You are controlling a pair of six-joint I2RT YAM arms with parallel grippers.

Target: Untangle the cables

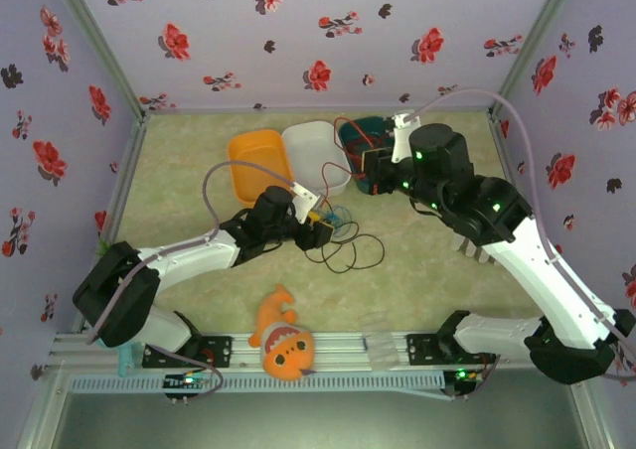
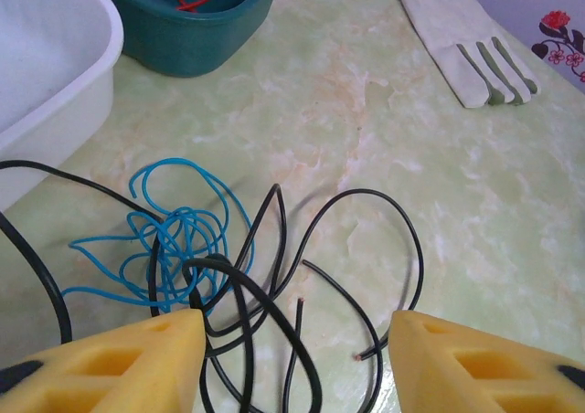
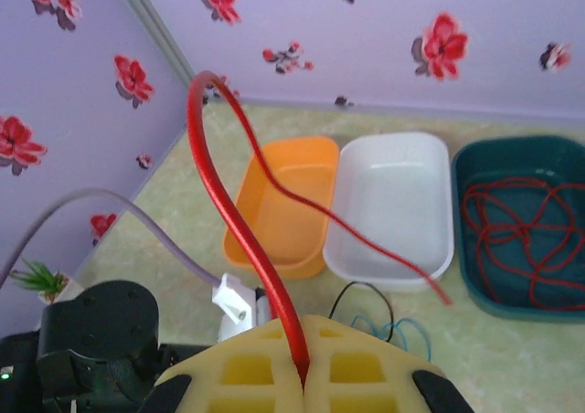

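From the right wrist, the right gripper (image 3: pixel 306 338) pinches the red cable (image 3: pixel 242 235). From the left wrist, the left gripper (image 2: pixel 294 326) gapes over the black cable (image 2: pixel 366 192).

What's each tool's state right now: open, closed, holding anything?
Left tool: open, straddling the black cable, nothing gripped.
Right tool: closed, holding the red cable.
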